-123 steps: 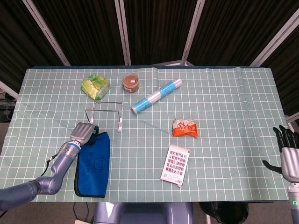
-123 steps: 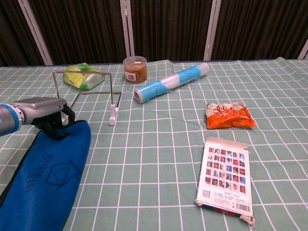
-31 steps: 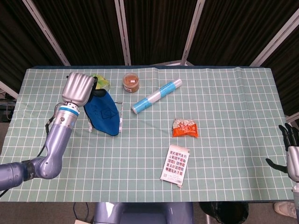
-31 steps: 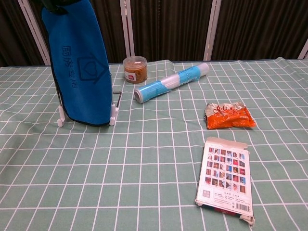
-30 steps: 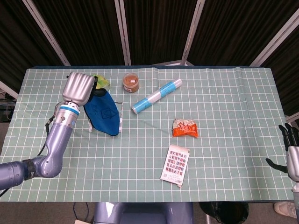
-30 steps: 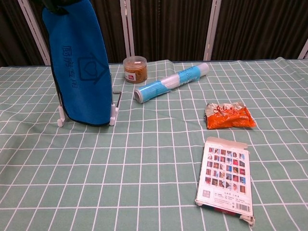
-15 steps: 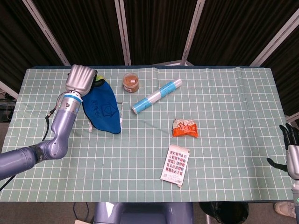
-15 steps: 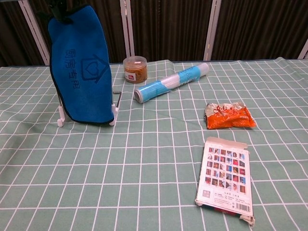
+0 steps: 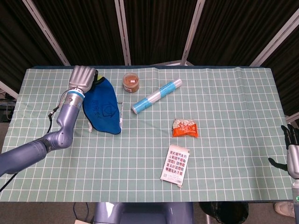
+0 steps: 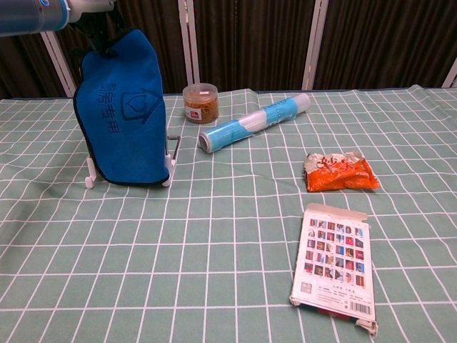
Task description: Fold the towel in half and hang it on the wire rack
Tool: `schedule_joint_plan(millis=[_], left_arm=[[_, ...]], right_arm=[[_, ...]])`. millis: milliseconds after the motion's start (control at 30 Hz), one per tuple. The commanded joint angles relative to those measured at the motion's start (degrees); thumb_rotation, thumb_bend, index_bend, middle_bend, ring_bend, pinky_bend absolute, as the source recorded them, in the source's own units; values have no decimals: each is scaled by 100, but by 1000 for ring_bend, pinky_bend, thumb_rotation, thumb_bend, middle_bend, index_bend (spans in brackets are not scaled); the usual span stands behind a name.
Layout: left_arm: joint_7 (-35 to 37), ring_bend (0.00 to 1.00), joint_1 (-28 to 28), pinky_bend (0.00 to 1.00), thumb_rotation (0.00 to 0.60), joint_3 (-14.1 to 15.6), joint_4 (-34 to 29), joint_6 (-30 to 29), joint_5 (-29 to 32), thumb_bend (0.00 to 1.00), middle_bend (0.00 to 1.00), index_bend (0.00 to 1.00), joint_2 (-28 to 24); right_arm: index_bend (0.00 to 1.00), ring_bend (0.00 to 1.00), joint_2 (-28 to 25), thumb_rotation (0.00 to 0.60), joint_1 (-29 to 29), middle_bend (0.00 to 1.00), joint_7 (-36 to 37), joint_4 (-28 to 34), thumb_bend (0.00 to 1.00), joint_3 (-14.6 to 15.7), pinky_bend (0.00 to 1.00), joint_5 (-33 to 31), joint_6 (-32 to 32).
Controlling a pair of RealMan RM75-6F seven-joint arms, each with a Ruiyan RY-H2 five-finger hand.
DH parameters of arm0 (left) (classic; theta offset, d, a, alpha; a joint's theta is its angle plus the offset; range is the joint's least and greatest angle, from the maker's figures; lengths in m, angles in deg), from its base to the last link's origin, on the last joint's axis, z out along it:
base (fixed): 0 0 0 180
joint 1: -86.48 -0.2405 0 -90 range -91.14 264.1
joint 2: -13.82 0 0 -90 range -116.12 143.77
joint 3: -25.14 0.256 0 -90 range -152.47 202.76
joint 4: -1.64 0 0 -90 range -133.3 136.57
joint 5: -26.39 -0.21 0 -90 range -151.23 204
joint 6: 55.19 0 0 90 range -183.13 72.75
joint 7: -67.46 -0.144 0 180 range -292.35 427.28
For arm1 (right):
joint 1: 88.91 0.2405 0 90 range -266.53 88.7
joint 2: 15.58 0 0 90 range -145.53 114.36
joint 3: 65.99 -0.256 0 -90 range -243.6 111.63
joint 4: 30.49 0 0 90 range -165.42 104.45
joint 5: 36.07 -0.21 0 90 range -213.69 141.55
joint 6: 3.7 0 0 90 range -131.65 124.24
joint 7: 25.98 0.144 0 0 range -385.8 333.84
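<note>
Towel lowered onto wire rack, upper left; left hand still pinches top. Draping step; next, release.

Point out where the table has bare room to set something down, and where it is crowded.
Bare cloth lies right of the orange packet and card box, and along the near edge left of the box. It is crowded at the far left: left hand, blue towel, wire rack, jar, blue roll.
</note>
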Motion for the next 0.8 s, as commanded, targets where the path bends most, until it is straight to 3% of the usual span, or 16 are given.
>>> schedule_joint_plan(millis=[33, 100, 167, 233, 267, 367, 600, 800], left_arm=[[308, 910, 73, 1000, 600, -3, 445, 503, 218, 804, 938, 600, 322], [438, 910, 77, 1000, 600, -8, 537, 766, 315, 753, 933, 393, 356], [622, 910, 82, 1000, 600, -15, 628, 1155, 513, 580, 928, 122, 384], [808, 910, 97, 1000, 600, -32, 695, 1394, 592, 424, 923, 15, 395], [912, 910, 94, 1000, 600, -48, 699, 1476, 609, 354, 920, 0, 399], [1283, 910, 51, 1000, 600, -98, 598, 1680, 475, 287, 917, 0, 357], [1961, 909, -186, 1000, 600, -235, 169, 1592, -106, 286, 914, 0, 130], [2676, 890, -749, 1000, 600, -422, -557, 1076, -1029, 286, 886, 0, -243]], right_arm=[[0, 0, 15, 600, 8, 0, -22, -16, 0, 1, 0, -31, -31], [0, 0, 20, 600, 14, 0, -33, -24, 0, -2, 0, -51, -50], [0, 0, 31, 600, 24, 0, -57, -40, 0, -2, 0, -69, -74], [0, 0, 41, 600, 27, 0, -68, -49, 0, -2, 0, -79, -82], [0, 0, 45, 600, 29, 0, -70, -52, 0, -2, 0, -82, -88], [0, 0, 48, 600, 30, 0, -76, -53, 0, 8, 0, -73, -94], [0, 0, 39, 600, 17, 0, -65, -23, 0, 21, 0, -34, -65], [0, 0, 15, 600, -6, 0, -19, 26, 0, 60, 0, 76, -13]])
